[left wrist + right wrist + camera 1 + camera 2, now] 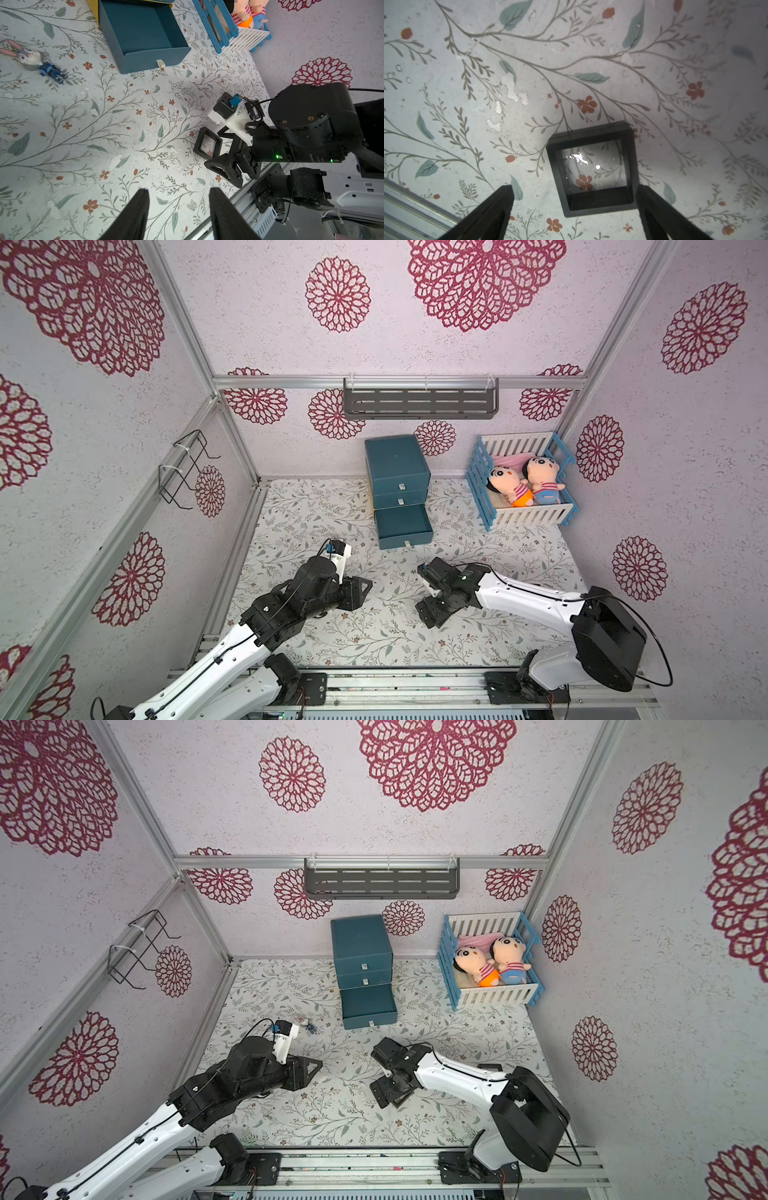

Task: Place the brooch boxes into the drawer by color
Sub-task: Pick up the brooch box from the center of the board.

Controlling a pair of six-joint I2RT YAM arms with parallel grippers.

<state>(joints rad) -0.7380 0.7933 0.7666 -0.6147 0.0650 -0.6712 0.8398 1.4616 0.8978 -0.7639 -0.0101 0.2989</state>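
Observation:
The dark teal drawer chest point(397, 466) point(360, 944) stands at the back of the floral table in both top views. Its bottom drawer point(402, 526) point(141, 31) is pulled out, and its visible inside is bare. One black brooch box point(592, 168) point(207, 143) with a clear centre lies flat on the table. My right gripper point(575, 188) point(432, 605) hangs open over it, fingers on either side, the box nearer one finger. My left gripper point(178, 190) point(361, 589) is open, hovering left of it with nothing between its fingers. Another dark box shows behind my right arm.
A blue-and-white crib point(482, 477) holding two plush dolls stands at the back right. A small rabbit figurine point(31, 59) point(307, 1025) lies left of the open drawer. A grey shelf point(419, 404) hangs on the back wall. A metal rail point(415, 680) runs along the front edge.

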